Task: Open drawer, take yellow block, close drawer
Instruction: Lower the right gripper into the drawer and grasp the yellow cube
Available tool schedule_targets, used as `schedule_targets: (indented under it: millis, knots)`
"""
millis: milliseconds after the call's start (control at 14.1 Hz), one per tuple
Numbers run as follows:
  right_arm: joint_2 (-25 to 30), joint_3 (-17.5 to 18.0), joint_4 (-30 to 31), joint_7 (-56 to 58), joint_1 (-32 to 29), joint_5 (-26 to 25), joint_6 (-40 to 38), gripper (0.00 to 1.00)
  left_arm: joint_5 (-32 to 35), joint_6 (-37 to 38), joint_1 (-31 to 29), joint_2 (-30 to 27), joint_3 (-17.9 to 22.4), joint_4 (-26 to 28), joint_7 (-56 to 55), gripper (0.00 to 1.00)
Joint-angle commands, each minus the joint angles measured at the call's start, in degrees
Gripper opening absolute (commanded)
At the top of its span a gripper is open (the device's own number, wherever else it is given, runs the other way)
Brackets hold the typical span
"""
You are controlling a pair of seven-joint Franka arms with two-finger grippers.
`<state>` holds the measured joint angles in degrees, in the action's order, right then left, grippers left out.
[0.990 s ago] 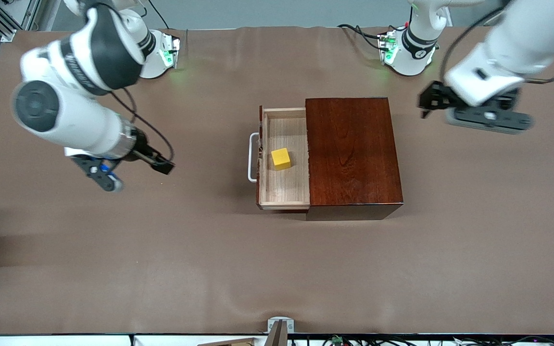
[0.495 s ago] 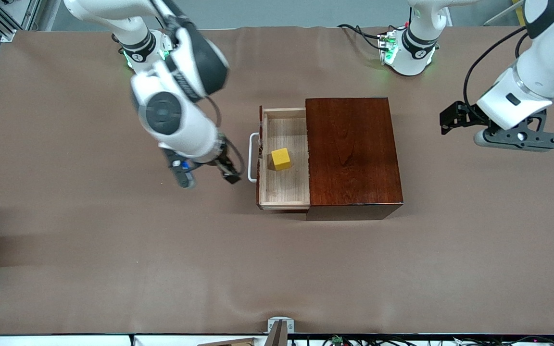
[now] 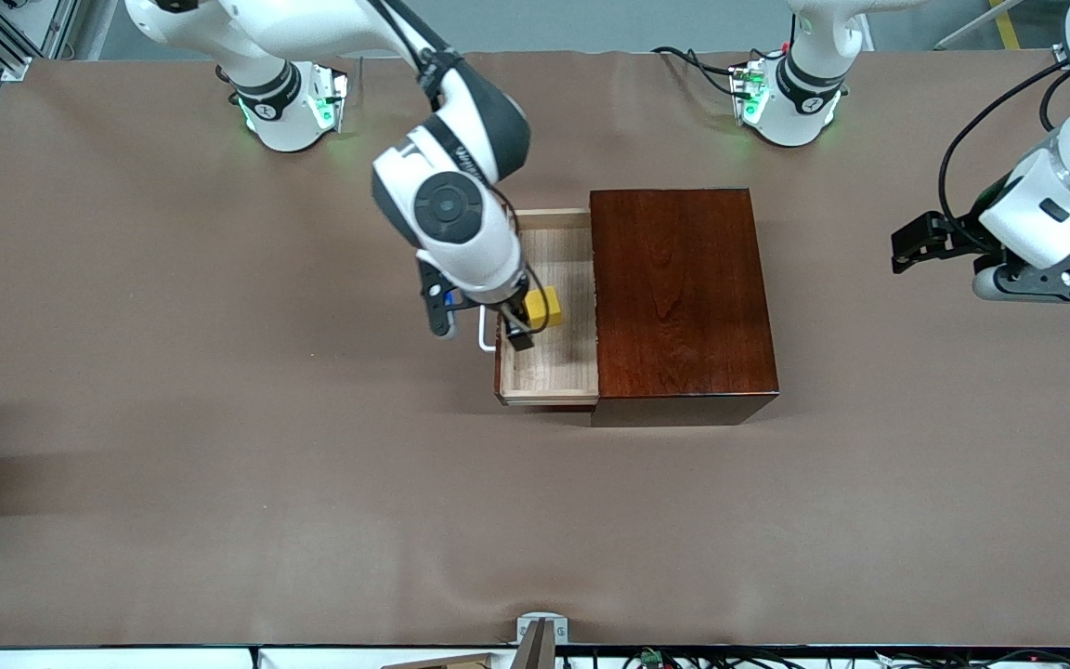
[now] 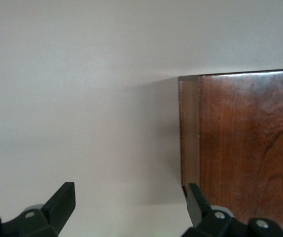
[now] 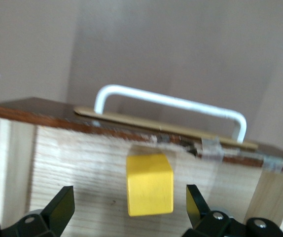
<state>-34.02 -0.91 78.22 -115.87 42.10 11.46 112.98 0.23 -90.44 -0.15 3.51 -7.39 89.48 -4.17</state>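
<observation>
Brown matte covering, faintly rippled, over the whole table [image 3: 219, 465]. Two white arm bases along the top edge of the front view, each lit green at its foot. Grey lettering on the right arm's black joint band, too small to read.

White and black right arm reaching down toward the middle of the frame. Right gripper [image 3: 481, 333] over the front edge of the drawer [image 3: 554, 372], black fingers spread wide and pinching nothing: one finger over the bare table just outside the handle [image 3: 484, 340], the other over the drawer's front beside the yellow block [image 3: 546, 307].

One drawer, pulled out toward the right arm's end of the table: pale light-wood tray with fine grain lines, dark reddish-brown front, one white U-shaped bar handle of round section. Patches of clear tape [image 5: 211, 148] on the front's top edge, seen in the right wrist view.

One yellow block, a small bright cube with crisp edges, lying on the drawer floor near its front, untouched, in line with the gap between the right gripper's fingers.

One glossy mahogany-coloured box [image 3: 679, 297], rectangular, with visible wood grain, at the frame's centre, housing the drawer.

Left arm waiting toward its own end of the table. Left gripper [image 4: 130, 206] up over bare table beside the box, black fingers spread apart, nothing between them.
</observation>
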Motion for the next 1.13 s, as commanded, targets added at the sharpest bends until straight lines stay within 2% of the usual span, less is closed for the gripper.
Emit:
schedule_targets:
  millis: [0,141,1061]
  knots:
    - [-1.8,-0.8,-2.5,-6.0,1.8,0.2,-0.2,1.0,-0.8,-0.6,5.6,-0.9,6.5,0.5,2.2,1.0]
    - [-2.2,-0.8,-2.4,-6.6,3.2,-0.7,-0.2,1.0,-0.9,-1.3,5.4,-0.9,6.9,0.5,4.9,1.0]
    - [-6.3,-0.8,-1.0,-6.5,5.2,-5.3,4.5,1.0,-0.6,-1.4,5.5,-0.1,6.7,0.1,4.2,1.0]
